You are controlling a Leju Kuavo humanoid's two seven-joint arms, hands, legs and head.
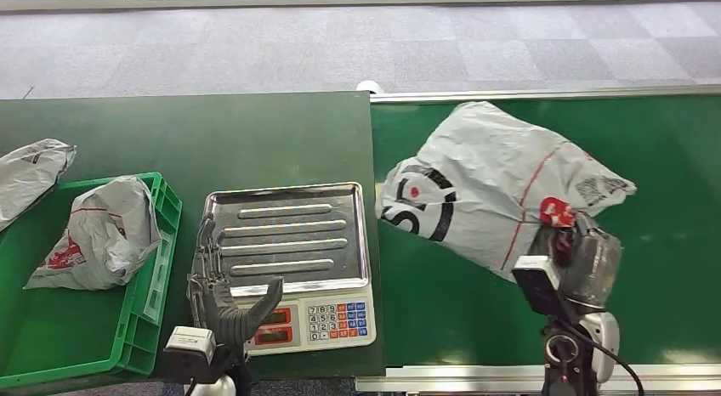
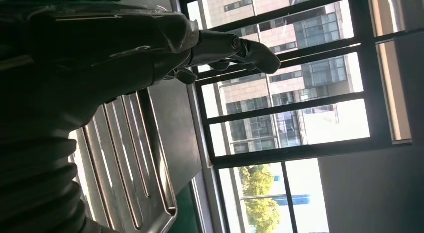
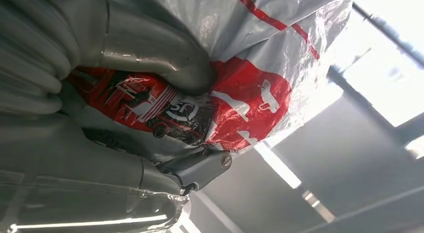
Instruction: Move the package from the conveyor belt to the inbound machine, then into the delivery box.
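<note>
Right hand: the hand (image 1: 576, 253) grips the near edge of the package (image 1: 493, 179); in the right wrist view the thumb (image 3: 155, 48) and fingers (image 3: 200, 168) are clamped on the red-printed plastic (image 3: 200, 108).
Left hand: the hand (image 1: 223, 285) sits over the near left corner of the scale (image 1: 289, 260), fingers apart and stretched forward, thumb out to the side, nothing held. Contact with the tray: cannot tell.
Package: crumpled grey poly bag with black lettering, thin red lines and a red patch by the grip; it is held up above the green belt (image 1: 663, 268), its left end near the scale.
Scale: ribbed steel tray, red display and keypad at the near edge.
Box: green crate (image 1: 144, 302) left of the scale holds one grey bag (image 1: 102, 234); another bag (image 1: 30, 171) lies just beyond it, cut off by the frame edge.
Hidden: the right hand's fingertips are buried in folds of plastic.
</note>
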